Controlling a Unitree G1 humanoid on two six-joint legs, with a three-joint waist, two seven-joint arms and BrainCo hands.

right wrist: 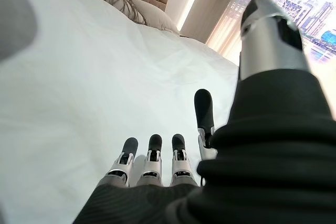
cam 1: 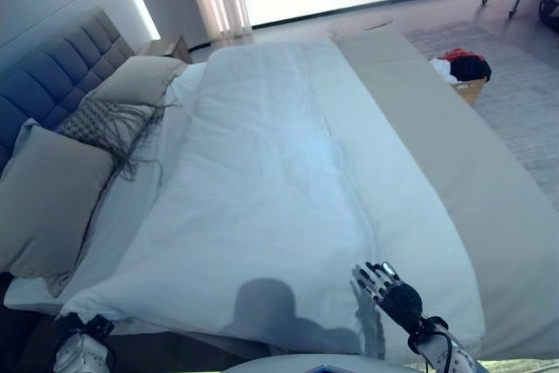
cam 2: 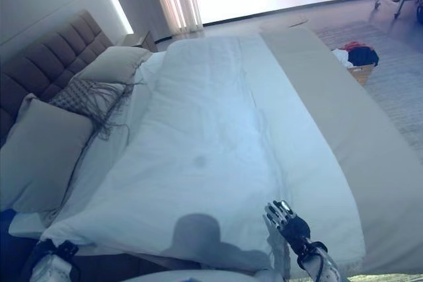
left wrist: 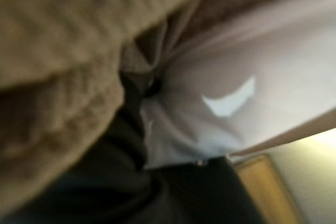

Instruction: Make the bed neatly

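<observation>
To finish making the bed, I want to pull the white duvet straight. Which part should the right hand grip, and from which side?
Probably the white duvet near edge, beside the open right hand hovering above it. Come from the robot's own side, fingers curling under the hem: that edge hangs free there, so it can be pinched.

Head stereo overhead; wrist close-ups.

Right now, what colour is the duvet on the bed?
White, clearest in the left eye view: duvet.

Pillows (cam 1: pixel 52 194) left of duvet (cam 1: pixel 271 181); basket (cam 1: pixel 467 86) right of bed (cam 1: pixel 489 198).
</observation>
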